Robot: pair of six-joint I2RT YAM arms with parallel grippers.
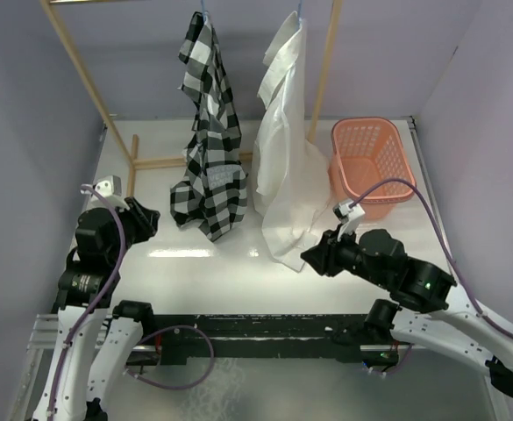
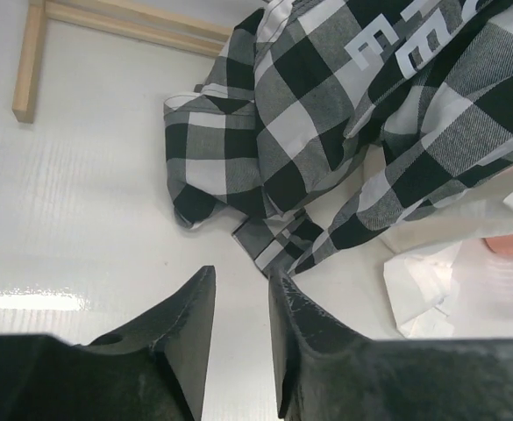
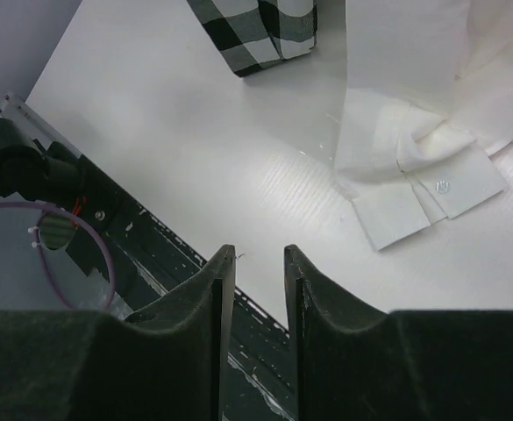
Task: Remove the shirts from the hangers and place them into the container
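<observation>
Two shirts hang from a wooden rack [image 1: 81, 77] at the back of the surface [image 1: 238, 274]: a plaid shirt [image 1: 205, 149] on the left and a white shirt [image 1: 284, 162] just beside it, each on a thin blue hanger [image 1: 301, 12] of which only the hook shows. Both tails reach down and pool on the surface. The cloth looks light, soft and limp, so it will likely sag, stretch and slip rather than lift as one piece. A hold at the collar or shoulder, close to the wire, should free it best, while a pull on the hem may only drag the hanger along.

The pink basket [image 1: 368, 123] stands to the right of the white shirt, touching or nearly touching its folds, and appears to hold nothing. Each shirt looks larger than it and would need bunching to fit.

The left jaws, raised to the left of the plaid shirt, stand a narrow gap apart and grip nothing. The right jaws, near the white shirt's cuff, are likewise slightly parted and empty.
</observation>
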